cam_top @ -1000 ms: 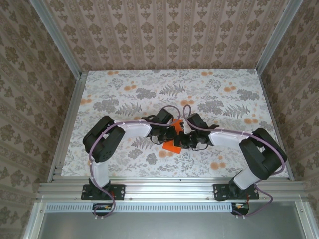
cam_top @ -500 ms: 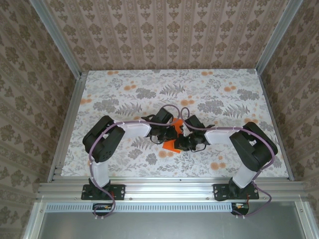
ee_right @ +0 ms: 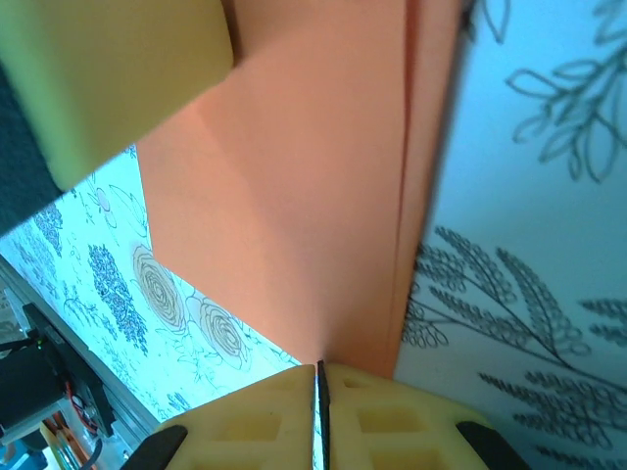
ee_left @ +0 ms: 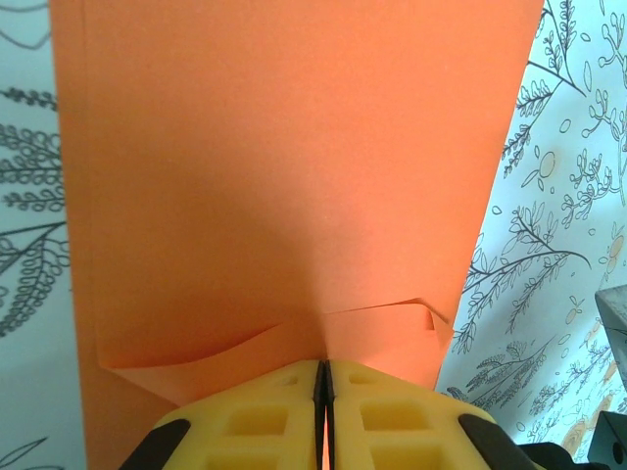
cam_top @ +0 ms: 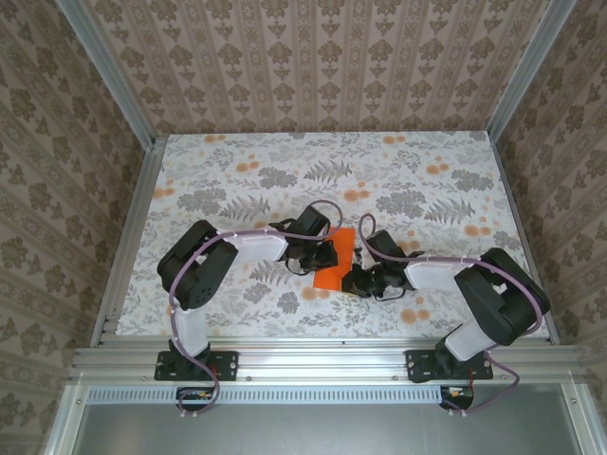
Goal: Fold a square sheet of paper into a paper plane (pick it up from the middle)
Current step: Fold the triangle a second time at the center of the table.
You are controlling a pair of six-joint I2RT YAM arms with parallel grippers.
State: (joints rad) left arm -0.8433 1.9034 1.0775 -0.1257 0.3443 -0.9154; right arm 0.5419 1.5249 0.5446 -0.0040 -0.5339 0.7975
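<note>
The square sheet of paper (cam_top: 332, 277) sits close to the middle of the table (cam_top: 237, 171), a little toward the table's near edge, with both arms bent inward over it. From above, the bright orange sheet shows as a slanted strip, its far end pointing toward the table's back edge. The left gripper (cam_top: 324, 254) meets the sheet from the table's left half and the right gripper (cam_top: 357, 275) from the right half, slightly nearer the near edge. In the left wrist view the left gripper (ee_left: 322, 367) has its yellow fingers (ee_left: 245, 421) pressed together on the sheet's edge, and the paper (ee_left: 284, 176) spreads away from them. A second layer with a small curled corner lies just ahead of the fingertips, so the sheet is already creased. In the right wrist view the right gripper (ee_right: 320, 377) is sliding nearly closed along the paper (ee_right: 313, 196), where a long straight fold line runs away from the fingers (two layers show beside it). A yellow finger of the left gripper (ee_right: 108, 69) lies against the sheet there. Whether the paper rests on the table's flowered cloth or hangs just clear of it, I cannot tell.
</note>
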